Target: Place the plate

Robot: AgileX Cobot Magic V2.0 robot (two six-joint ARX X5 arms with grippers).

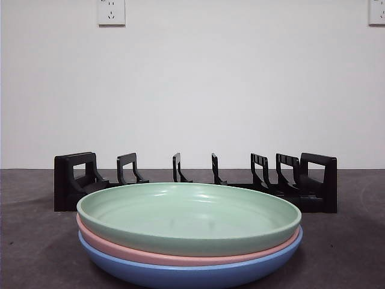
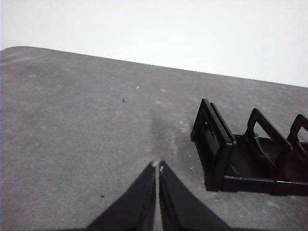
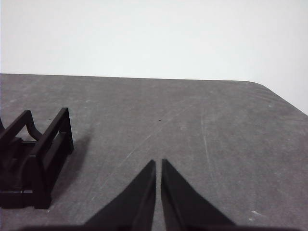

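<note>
A: Going left to right, what is on the dark grey tabletop [image 1: 30, 241]?

B: Over the left part hangs the left claw [image 2: 158, 166], its jaws pressed nearly together with only a sliver between them, holding nothing. Just beside it stands the left end of the black plastic slotted plate rack [image 1: 195, 177]. The rack runs across the middle of the tabletop toward the far edge, and every slot is empty.

A: And the plates?

B: In front of the rack, close to the near edge, a stack of three: the pale green round shallow plate [image 1: 189, 217] on top, the pink round plate [image 1: 180, 257] under it, the blue round plate [image 1: 192, 274] at the bottom. All lie flat, nested rim in rim.

A: The right side?

B: The right claw [image 3: 159, 166] hangs over bare tabletop past the rack's right end, jaws likewise drawn narrow, empty.

A: So how should the first step go?

B: In my judgement nothing has been placed yet. A claw must open wide first, then come in low at the green plate's rim and pinch only that rim, since the pink rim sits tight beneath it. Lift straight before tipping the plate upright, or the stack may drag. Then lower it between two dividers, edge down.
</note>
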